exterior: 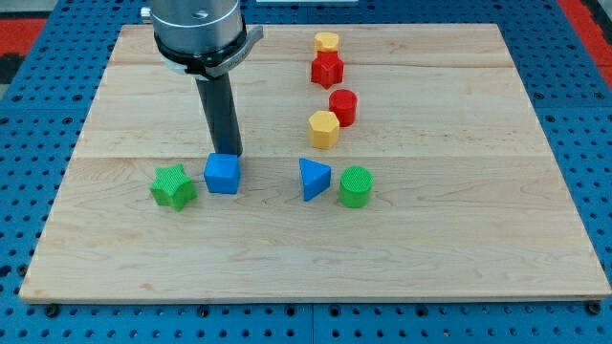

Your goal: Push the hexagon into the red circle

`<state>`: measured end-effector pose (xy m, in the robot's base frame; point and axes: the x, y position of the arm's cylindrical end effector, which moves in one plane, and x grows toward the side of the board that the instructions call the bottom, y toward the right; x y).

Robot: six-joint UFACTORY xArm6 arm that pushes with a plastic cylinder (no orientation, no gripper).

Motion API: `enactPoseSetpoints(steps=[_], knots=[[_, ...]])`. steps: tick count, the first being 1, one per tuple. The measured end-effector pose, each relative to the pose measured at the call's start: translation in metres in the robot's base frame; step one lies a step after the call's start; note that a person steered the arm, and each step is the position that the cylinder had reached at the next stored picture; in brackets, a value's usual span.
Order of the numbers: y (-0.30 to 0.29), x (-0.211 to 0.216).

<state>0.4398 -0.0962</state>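
Yellow hexagon (pixel 324 129) touching red circle (pixel 343 107), well to view's right of my tip (pixel 232 155), behind blue cube (pixel 222 174).

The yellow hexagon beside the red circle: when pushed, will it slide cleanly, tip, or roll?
The yellow hexagon looks squat with a flat base, so it probably slides rather than tips. Its flat sides suggest it won't roll, though an off-centre push may turn it. It seems already against the red circle, which would likely move too.
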Motion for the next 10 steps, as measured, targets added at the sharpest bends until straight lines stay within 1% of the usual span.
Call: enactPoseSetpoints(steps=[2, 3, 7, 8, 9, 10], knots=[[0.041, -0.023], [0.042, -0.023], [0.113, -0.025], [0.113, -0.025], [0.12, -0.014], [0.152, -0.011]])
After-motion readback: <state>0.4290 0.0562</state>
